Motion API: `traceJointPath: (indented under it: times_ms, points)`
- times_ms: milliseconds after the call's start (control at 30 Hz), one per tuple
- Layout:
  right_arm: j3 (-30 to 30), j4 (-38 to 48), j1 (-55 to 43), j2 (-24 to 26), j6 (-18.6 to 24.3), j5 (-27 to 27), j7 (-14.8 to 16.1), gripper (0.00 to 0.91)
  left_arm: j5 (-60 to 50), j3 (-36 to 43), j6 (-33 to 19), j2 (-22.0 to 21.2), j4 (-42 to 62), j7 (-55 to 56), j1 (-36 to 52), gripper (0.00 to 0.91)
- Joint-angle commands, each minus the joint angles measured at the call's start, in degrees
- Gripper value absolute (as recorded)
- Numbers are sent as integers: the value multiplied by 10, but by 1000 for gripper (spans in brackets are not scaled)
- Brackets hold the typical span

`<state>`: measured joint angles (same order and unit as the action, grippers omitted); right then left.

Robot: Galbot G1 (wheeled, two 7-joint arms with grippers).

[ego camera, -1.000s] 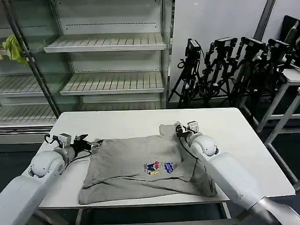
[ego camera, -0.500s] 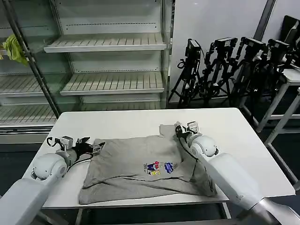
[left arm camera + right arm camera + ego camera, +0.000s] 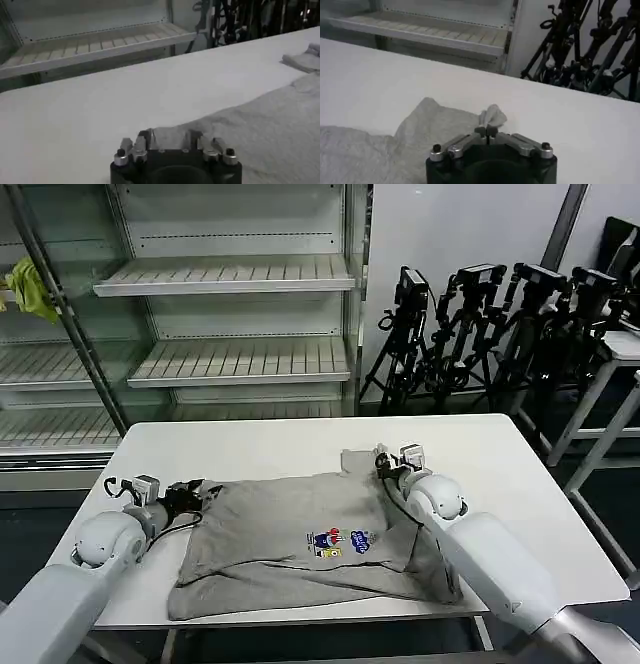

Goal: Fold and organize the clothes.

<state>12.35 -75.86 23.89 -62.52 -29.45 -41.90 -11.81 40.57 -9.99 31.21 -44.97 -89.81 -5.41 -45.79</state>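
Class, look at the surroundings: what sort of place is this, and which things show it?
Probably a robotics test lab: empty store-style shelving, a cluster of camera tripods, and a white table holding one grey T-shirt.

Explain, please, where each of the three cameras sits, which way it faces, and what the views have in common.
Head view: from the robot's head, looking forward and down at the white table and the grey T-shirt, shelves behind; both arms show, left gripper at the shirt's left edge, right gripper at its far right corner.
Left wrist view: from the left wrist, facing across the table; the left gripper is closed on the shirt's edge.
Right wrist view: from the right wrist, facing the tripods; the right gripper pinches a bunched fold.
Shared: T-shirt, table, shelving.
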Motion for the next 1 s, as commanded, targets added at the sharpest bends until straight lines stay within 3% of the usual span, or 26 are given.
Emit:
traceJointPath:
  times_ms: [33,800,1000]
  points:
    - [0,0,0,0,0,0,0,0,0,-1,0,1,-1,0,-2,40]
    - [-7,-13,8,5,9,4,-1,0,0,-14,-14,-3,-14,-1,-14,20]
    - [-10,-30,10,14,32,13,-6,0,3,-40,-15,12,-41,0,-29,20]
